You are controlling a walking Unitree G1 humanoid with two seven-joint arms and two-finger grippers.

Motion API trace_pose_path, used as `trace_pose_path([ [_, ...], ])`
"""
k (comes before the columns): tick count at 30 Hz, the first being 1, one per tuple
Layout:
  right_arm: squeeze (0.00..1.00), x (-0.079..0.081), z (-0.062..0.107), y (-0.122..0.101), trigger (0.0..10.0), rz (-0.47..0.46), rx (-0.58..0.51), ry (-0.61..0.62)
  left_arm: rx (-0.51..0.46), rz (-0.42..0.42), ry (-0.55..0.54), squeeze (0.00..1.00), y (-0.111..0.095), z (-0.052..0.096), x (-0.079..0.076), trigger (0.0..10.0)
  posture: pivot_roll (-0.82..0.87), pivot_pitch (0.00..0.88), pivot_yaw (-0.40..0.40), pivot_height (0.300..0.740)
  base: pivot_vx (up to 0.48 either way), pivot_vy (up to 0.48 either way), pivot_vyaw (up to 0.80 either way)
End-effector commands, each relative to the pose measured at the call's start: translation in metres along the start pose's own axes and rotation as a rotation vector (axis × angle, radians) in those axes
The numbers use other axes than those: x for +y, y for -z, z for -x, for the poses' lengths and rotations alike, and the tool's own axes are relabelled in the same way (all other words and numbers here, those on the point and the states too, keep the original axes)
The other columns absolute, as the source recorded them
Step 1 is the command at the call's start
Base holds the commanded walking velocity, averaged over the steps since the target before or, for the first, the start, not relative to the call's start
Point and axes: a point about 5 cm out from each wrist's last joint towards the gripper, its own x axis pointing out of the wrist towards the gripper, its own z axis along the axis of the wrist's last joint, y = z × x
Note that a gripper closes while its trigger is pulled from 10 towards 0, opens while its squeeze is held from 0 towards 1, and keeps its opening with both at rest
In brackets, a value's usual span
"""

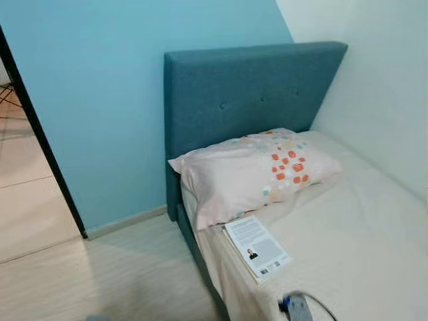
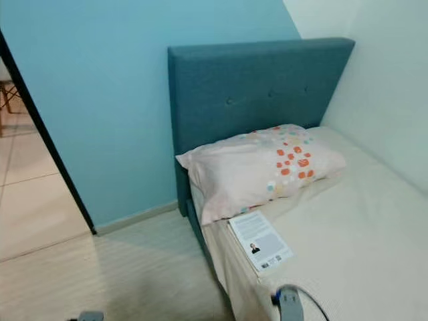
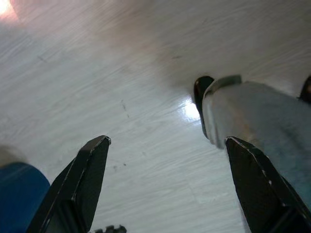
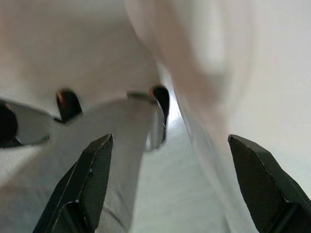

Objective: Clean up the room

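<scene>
A white book [image 1: 257,247] lies face up on the cream bed [image 1: 361,241], close to the mattress's near edge. Just behind it a pink pillow [image 1: 254,170] with orange and green squares leans against the teal headboard [image 1: 247,93]. My left gripper [image 3: 167,141] hangs open above the pale wooden floor [image 3: 97,73], with nothing between its fingers. My right gripper [image 4: 170,138] also hangs open and holds nothing. It points down beside a blurred pale surface that I cannot identify. Part of my right arm [image 1: 297,309] with a cable shows at the bottom edge.
The bed fills the corner between the light blue wall [image 1: 93,100] and a white wall [image 1: 381,87]. A dark door frame [image 1: 40,134] at the left opens onto a tiled floor. Pale floor [image 1: 120,274] runs along the bed's left side.
</scene>
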Motion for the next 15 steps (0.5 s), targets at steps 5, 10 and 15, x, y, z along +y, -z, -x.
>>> trace_pose_path([
  [5,0.0,-0.005,0.001,0.006,10.0,0.072,0.037,0.027,-0.004,-0.022,0.017,0.0,0.0,0.0,-0.005,10.0,0.04,0.0,-0.116,0.74,0.0,0.0,0.0],
  [10,0.0,-0.004,0.0,-0.016,10.0,0.096,-0.016,0.036,-0.035,-0.036,0.026,0.0,-0.011,-0.001,-0.008,10.0,0.02,0.0,-0.111,0.74,0.0,0.0,0.0],
  [15,0.0,-0.002,-0.001,-0.023,10.0,0.137,-0.027,0.057,-0.05,-0.046,0.033,0.0,-0.017,-0.002,-0.011,10.0,0.02,0.0,-0.106,0.74,0.0,0.0,0.0],
])
